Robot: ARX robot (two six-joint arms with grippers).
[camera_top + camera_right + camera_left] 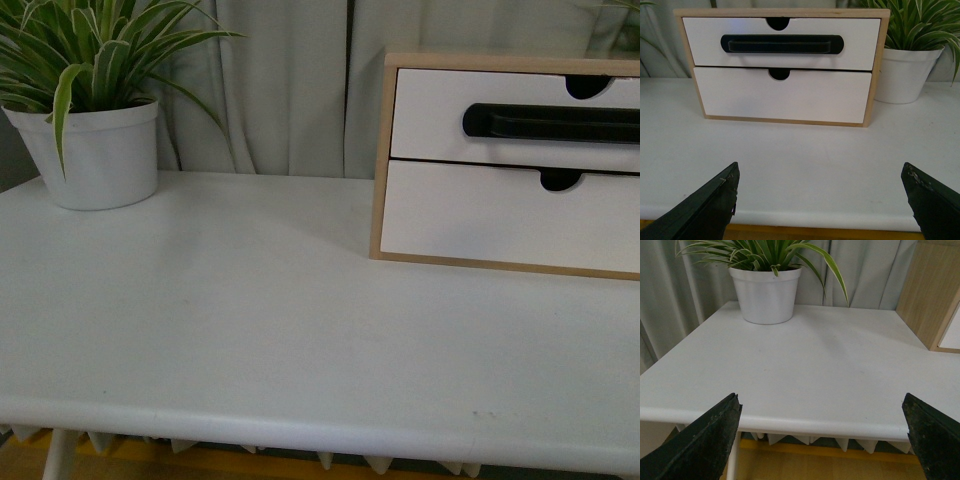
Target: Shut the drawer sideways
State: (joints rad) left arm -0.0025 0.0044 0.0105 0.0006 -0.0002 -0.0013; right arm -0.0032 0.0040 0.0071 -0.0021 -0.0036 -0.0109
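- While both arms hang back off the near edge of the white table (250, 330), the drawer (520, 115) sits in the upper slot of a light wood frame (383, 160) at the table's far right, above a plain lower drawer (510, 215).
- In the right wrist view, the drawer's face looks about flush with the frame, or only slightly out; I cannot tell for certain.
- The right gripper (822, 205) faces the unit head-on, well apart from it, jaws spread wide with nothing between them.
- The left gripper (822, 440) has its jaws just as wide and empty, looking across the table toward a potted plant (767, 290).
- Risk 1: a push on the lower drawer or the frame would shift the whole unit, since nothing braces it.
- Risk 2: an open finger could snag the black bar handle (782, 44) and tug the drawer outward.
- Risk 3: a wide sweep could knock the second plant pot (902, 72) just beside the frame.
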